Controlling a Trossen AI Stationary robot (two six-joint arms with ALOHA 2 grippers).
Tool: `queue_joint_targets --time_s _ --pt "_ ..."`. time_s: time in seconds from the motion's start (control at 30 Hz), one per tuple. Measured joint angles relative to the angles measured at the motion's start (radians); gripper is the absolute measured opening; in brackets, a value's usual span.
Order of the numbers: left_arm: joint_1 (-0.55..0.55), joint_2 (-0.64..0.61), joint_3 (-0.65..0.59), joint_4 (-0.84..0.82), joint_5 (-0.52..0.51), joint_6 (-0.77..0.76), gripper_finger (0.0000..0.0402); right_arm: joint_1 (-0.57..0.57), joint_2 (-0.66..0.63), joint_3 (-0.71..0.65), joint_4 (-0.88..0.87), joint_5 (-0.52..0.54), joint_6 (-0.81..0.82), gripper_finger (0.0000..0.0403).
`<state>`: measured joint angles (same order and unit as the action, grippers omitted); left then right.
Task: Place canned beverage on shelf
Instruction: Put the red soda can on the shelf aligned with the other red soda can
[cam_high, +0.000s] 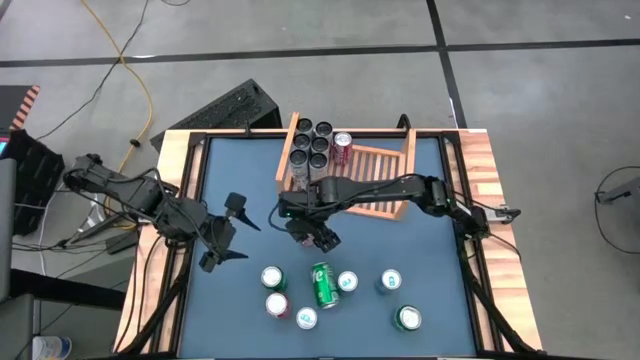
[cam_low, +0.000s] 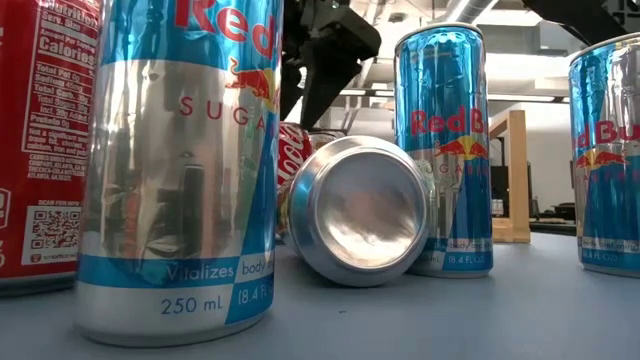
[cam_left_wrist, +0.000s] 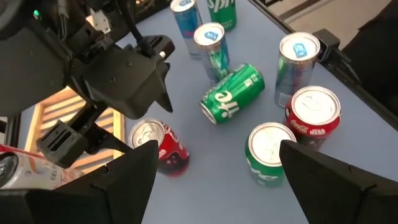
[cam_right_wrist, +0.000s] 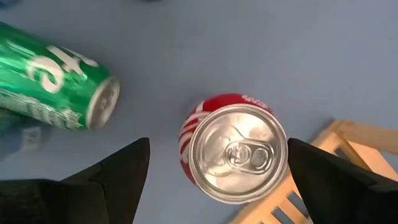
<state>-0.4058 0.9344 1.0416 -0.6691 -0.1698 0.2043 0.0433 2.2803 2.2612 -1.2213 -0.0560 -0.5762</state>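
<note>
Blue tabletop (cam_high: 430, 200): shelf (cam_high: 385, 170) at far edge; right gripper (cam_right_wrist: 217, 168) spread directly above upright red can (cam_right_wrist: 233, 149) beside shelf; left gripper (cam_high: 228, 232) spread, empty, at left.

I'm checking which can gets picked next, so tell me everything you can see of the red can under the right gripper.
The red can stands upright on the blue table top, its silver lid and unopened pull tab facing up. Its side is red with white lettering, metal by the look of it. It sits just off the wooden shelf's front corner, with the toppled green can lying apart from it. The right gripper hangs open above it, fingers either side, not touching.
</note>
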Motion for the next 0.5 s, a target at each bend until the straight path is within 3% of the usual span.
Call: queue_joint_targets --time_s 0.5 --pt "0.000 0.000 0.000 0.003 0.000 -0.005 0.0323 -0.043 0.000 -0.007 0.050 -0.015 0.075 0.0363"
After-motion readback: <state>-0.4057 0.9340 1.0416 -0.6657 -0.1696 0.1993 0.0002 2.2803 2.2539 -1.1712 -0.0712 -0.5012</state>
